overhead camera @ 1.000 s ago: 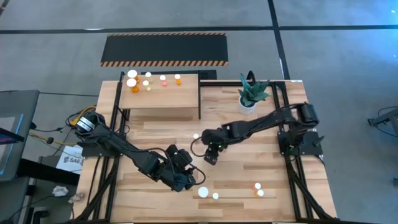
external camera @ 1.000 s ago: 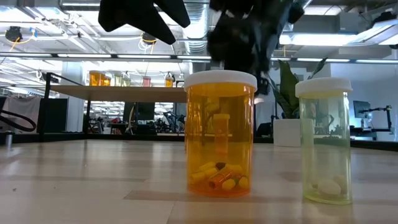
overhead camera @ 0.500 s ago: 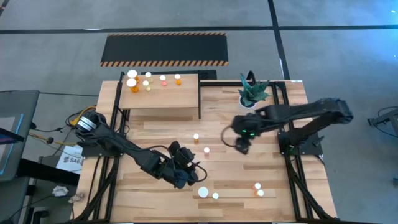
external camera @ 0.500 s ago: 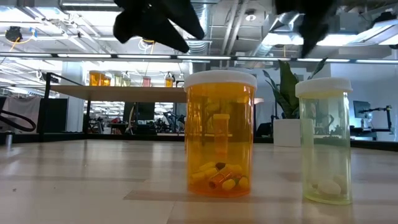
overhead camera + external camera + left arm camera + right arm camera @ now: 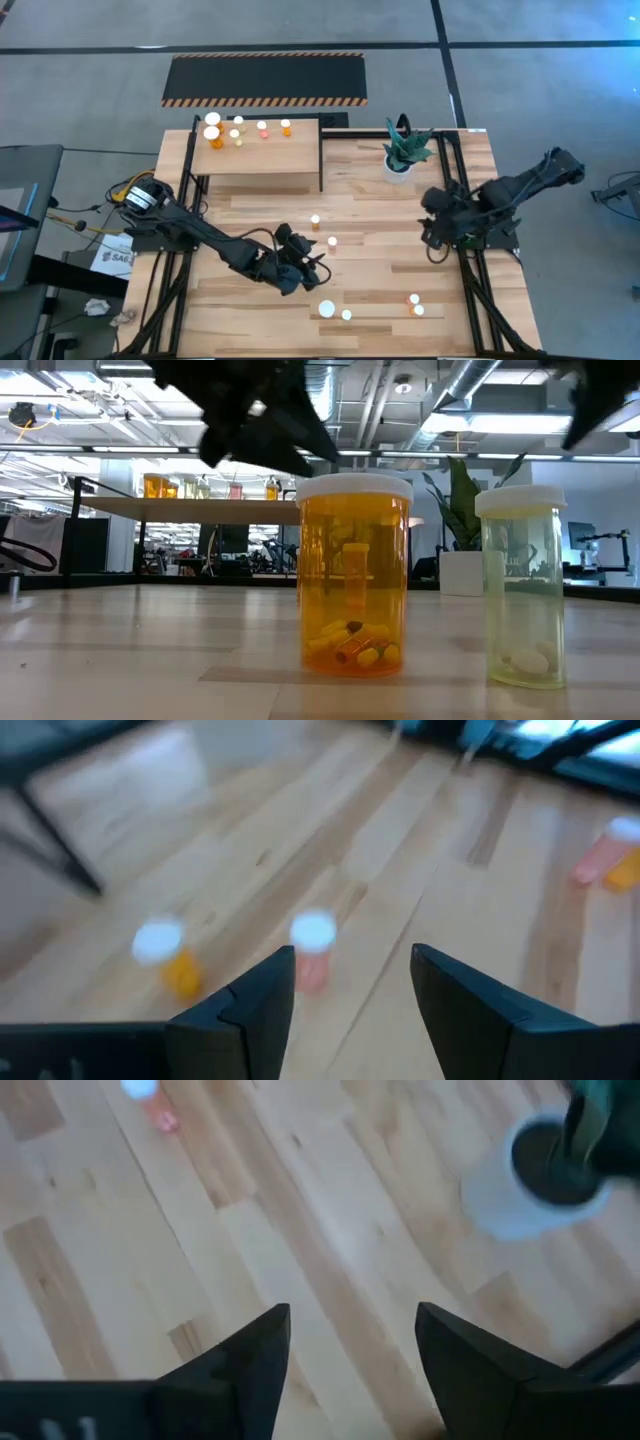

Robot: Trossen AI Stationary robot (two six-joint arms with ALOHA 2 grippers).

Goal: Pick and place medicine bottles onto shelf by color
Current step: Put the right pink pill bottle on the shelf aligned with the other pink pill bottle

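Near edge of counter [image 5: 250, 320]: a large orange bottle [image 5: 355, 575], white cap, loose capsules inside, upright; just beside it a small yellowish bottle [image 5: 521, 585], nearly empty. Two small bottles [image 5: 415, 304] stand further along the same edge.

Mid-counter: a small orange bottle [image 5: 315, 220] and a small pinkish bottle [image 5: 332, 241], upright, near each other. Left gripper [image 5: 312, 262] hangs near them, jaws spread and empty; in its wrist view the pinkish bottle [image 5: 313, 950] lies ahead between the fingers.

Right side: right gripper [image 5: 432, 240] at the counter's edge, jaws spread, holding nothing.

Far side: plant pot [image 5: 397, 165]; shelf [image 5: 262, 165] with six bottles [image 5: 240, 130].

Handling, judged: rigid thin plastic, very light, smooth-walled, easily tipped. Best taken across the body just under the cap, with modest squeeze.
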